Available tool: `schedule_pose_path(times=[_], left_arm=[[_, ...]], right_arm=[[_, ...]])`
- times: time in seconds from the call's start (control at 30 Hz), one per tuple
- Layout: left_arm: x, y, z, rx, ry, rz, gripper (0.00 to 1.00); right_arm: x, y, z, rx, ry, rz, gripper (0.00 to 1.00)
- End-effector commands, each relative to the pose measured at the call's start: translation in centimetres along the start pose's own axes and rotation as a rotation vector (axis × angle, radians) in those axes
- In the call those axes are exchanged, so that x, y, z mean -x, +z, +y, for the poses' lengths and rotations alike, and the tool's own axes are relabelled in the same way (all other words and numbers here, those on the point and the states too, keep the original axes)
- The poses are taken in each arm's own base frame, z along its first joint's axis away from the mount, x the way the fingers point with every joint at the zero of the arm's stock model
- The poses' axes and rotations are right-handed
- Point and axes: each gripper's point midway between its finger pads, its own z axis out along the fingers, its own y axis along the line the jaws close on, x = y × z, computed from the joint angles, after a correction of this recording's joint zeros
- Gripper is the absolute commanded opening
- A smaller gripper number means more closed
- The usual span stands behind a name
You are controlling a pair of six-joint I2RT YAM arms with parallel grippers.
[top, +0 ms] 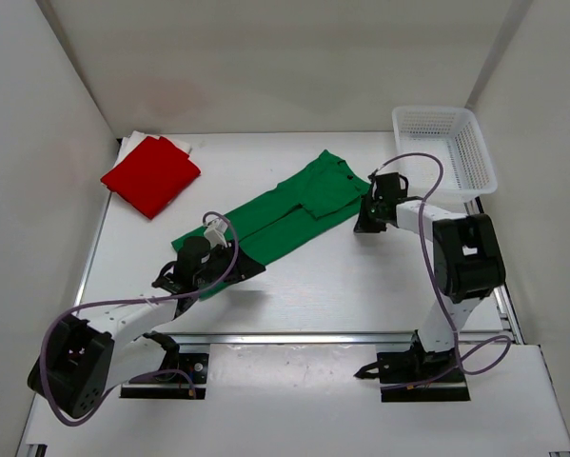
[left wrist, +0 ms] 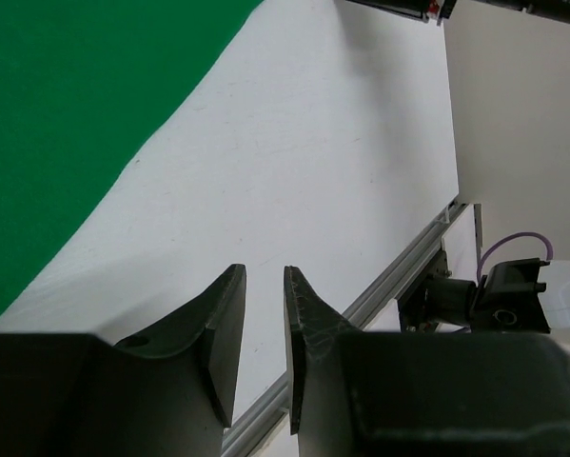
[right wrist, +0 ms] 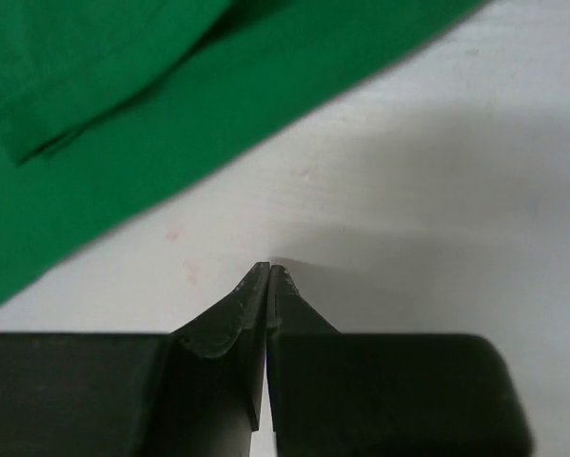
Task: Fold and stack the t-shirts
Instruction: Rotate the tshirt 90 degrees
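A green t-shirt (top: 275, 219), folded into a long strip, lies slantwise across the middle of the table. It also fills the upper left of the left wrist view (left wrist: 75, 114) and the top of the right wrist view (right wrist: 123, 95). A folded red t-shirt (top: 151, 174) rests on a white t-shirt (top: 182, 143) at the back left. My left gripper (top: 254, 269) (left wrist: 265, 271) hovers beside the strip's near-left end, jaws a little apart with only bare table between them. At the strip's far-right end, my right gripper (top: 362, 228) (right wrist: 269, 268) is shut on nothing, tips on the table just off the cloth.
A white plastic lattice basket (top: 480, 157) stands at the back right corner. White walls enclose the table on three sides. A metal rail (top: 313, 336) runs along the near edge in front of both arm bases.
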Motion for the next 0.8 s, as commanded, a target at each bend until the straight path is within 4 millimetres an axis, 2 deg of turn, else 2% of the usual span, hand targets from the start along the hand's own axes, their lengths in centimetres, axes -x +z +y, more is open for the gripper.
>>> schedule_pose_path(times=[0.0,0.03,0.07,0.1,0.17,0.2,0.27,0.3,0.33,0.37,0.4,0.43,0.47,0.5,0.6,0.63,0.67,0.7,0.73,0.77], left_arm=[[1.5,0.3,-1.3,-0.037,0.018,-0.029,0.33],[1.8,0.4,-1.2,-0.036,0.016,-0.031,0.33],[1.8,0.4,-1.3,-0.036,0.022,-0.034,0.33],[1.8,0.5,-1.2,-0.031,0.019,-0.031,0.33],[1.7,0.5,-0.7,-0.02,0.009,-0.03,0.34],[2.1,0.4,-1.1,-0.028,0.02,-0.04,0.33],[2.3,0.5,-0.8,-0.013,0.017,-0.045,0.34],[2.4,0.5,-0.8,-0.009,0.018,-0.043,0.34],[2.9,0.6,-0.8,-0.007,0.021,-0.057,0.34],[2.7,0.6,-1.0,-0.011,0.022,-0.049,0.33],[2.5,0.7,-0.9,-0.005,0.017,-0.039,0.34],[2.6,0.7,-0.9,-0.002,0.031,-0.043,0.34],[2.6,0.8,-1.2,-0.006,0.027,-0.039,0.34],[2.7,0.8,-1.2,-0.004,0.027,-0.041,0.34],[2.8,0.8,-1.2,-0.012,0.021,-0.037,0.35],[3.0,0.8,-0.9,-0.005,0.013,-0.044,0.34],[3.1,0.6,-1.0,-0.012,0.011,-0.044,0.34],[3.2,0.4,-1.0,-0.014,0.015,-0.049,0.34],[3.7,0.1,-0.6,-0.004,0.013,-0.064,0.34],[3.9,-0.2,-0.7,-0.011,0.023,-0.074,0.34]], right_arm=[[3.5,1.9,0.6,0.045,0.024,-0.088,0.0],[4.8,1.9,0.7,0.048,0.027,-0.107,0.0],[5.2,2.9,0.4,0.037,0.034,-0.092,0.0],[4.2,4.0,0.4,0.032,0.042,-0.042,0.0],[6.6,4.9,1.0,0.052,0.035,-0.062,0.0],[6.2,5.9,0.3,0.04,0.041,-0.036,0.0],[10.7,6.3,1.4,0.051,0.014,-0.102,0.0],[10.0,7.6,0.5,0.037,0.034,-0.049,0.0],[12.8,8.0,1.0,0.051,0.021,-0.084,0.0],[15.9,7.1,2.0,0.058,0.0,-0.123,0.0],[15.8,7.6,1.6,0.035,0.002,-0.09,0.0],[18.9,6.7,3.0,0.047,-0.036,-0.151,0.0],[21.5,4.8,4.3,0.043,-0.081,-0.197,0.0],[23.0,3.2,4.8,0.016,-0.112,-0.22,0.0],[22.8,0.0,7.3,-0.012,-0.166,-0.214,0.02],[22.8,-1.9,8.7,-0.001,-0.18,-0.232,0.02],[21.1,-2.5,10.4,0.029,-0.201,-0.221,0.04],[17.8,-2.9,11.5,0.052,-0.211,-0.176,0.05],[14.4,-1.4,11.1,0.068,-0.203,-0.13,0.06],[15.0,-3.9,14.0,0.155,-0.218,-0.228,0.09]])
